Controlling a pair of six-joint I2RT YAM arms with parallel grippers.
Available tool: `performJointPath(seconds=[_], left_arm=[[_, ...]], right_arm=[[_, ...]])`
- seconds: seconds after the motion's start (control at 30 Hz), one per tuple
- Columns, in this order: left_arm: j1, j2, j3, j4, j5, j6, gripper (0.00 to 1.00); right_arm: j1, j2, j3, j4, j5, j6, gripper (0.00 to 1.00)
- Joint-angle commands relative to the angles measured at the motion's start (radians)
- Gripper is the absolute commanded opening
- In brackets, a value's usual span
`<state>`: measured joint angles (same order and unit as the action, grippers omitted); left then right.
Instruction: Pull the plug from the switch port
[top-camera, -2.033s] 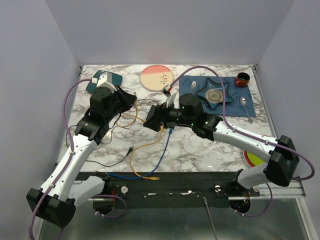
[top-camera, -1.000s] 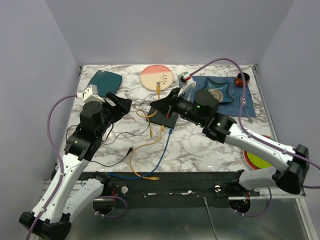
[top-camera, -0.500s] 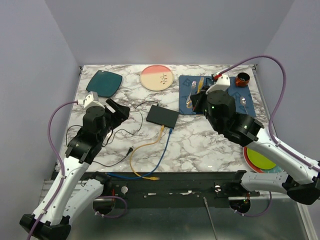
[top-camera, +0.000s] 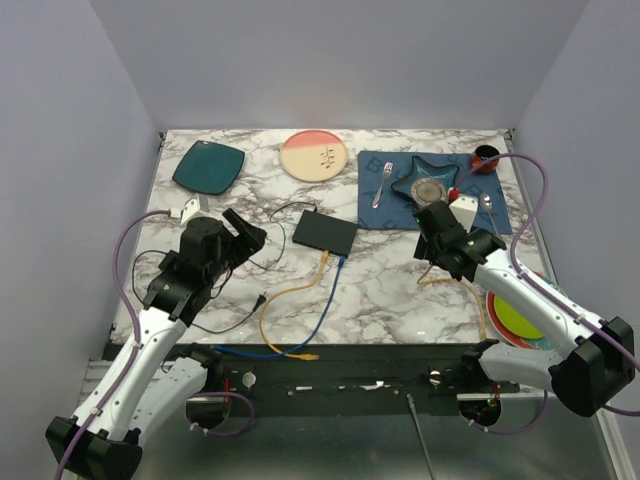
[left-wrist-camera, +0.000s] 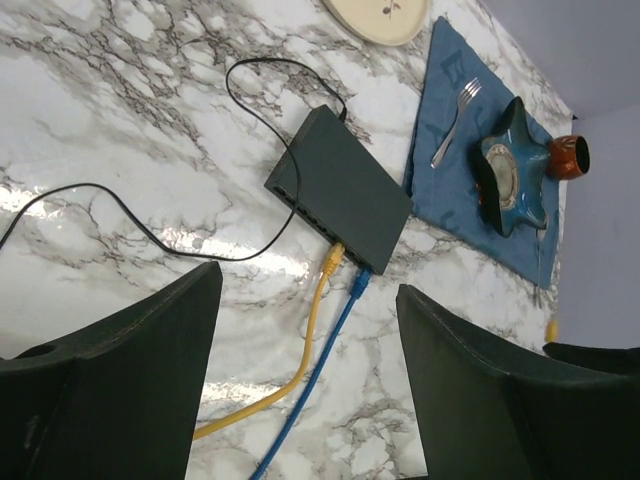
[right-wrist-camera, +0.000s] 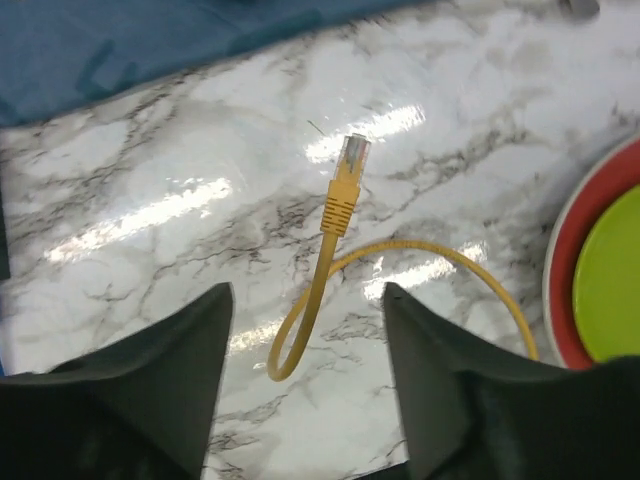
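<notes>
The flat black switch (top-camera: 324, 233) (left-wrist-camera: 340, 190) lies mid-table. A yellow plug (left-wrist-camera: 331, 262) and a blue plug (left-wrist-camera: 360, 280) sit in its near-side ports. Another yellow plug (right-wrist-camera: 348, 165) lies loose on the marble, and its cable (top-camera: 440, 283) loops between the fingers of my right gripper (right-wrist-camera: 306, 295) (top-camera: 436, 262). That gripper is open above it and grips nothing. My left gripper (left-wrist-camera: 308, 300) (top-camera: 245, 232) hovers open to the left of the switch, apart from it and holding nothing.
A blue mat (top-camera: 400, 200) at the back right carries a star dish (top-camera: 425, 183), fork (top-camera: 383, 185) and spoon (top-camera: 487, 210). Nearby stand an orange cup (top-camera: 485, 158), a pink plate (top-camera: 314, 155) and a teal plate (top-camera: 208, 165). A green plate (top-camera: 512, 320) (right-wrist-camera: 605, 280) lies by the right arm. Thin black cord (top-camera: 200, 320) trails left.
My right gripper carried a yellow plug from the switch to the right side, lowered and opened, leaving the plug on the marble. The left arm drew back slightly.
</notes>
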<state>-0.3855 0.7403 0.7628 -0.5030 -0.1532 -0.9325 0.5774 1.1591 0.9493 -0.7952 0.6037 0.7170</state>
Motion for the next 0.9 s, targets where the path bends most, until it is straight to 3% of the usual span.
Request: performJointPath(seconds=[0.0, 0.27, 0.57, 0.67, 0.7, 0.8, 0.87], left_arm=[[0.000, 0.011, -0.019, 0.006, 0.046, -0.005, 0.81], [0.000, 0.002, -0.095, 0.102, 0.127, -0.046, 0.78], [-0.038, -0.001, -0.137, 0.297, 0.193, -0.068, 0.75], [-0.067, 0.014, -0.123, 0.314, 0.184, -0.065, 0.75], [-0.078, 0.031, -0.122, 0.320, 0.179, -0.066, 0.75], [-0.147, 0.076, -0.138, 0.355, 0.161, -0.084, 0.73], [-0.196, 0.108, -0.145, 0.379, 0.106, -0.092, 0.73]], right_arm=[[-0.042, 0.005, -0.023, 0.008, -0.050, 0.035, 0.86], [0.005, -0.052, 0.014, 0.351, -0.358, -0.103, 0.90], [0.076, 0.212, 0.138, 0.540, -0.599, -0.139, 0.78], [0.079, 0.301, 0.169, 0.571, -0.633, -0.137, 0.66], [0.081, 0.324, 0.177, 0.583, -0.645, -0.137, 0.56], [0.081, 0.395, 0.210, 0.613, -0.674, -0.139, 0.39], [0.081, 0.430, 0.229, 0.622, -0.685, -0.140, 0.34]])
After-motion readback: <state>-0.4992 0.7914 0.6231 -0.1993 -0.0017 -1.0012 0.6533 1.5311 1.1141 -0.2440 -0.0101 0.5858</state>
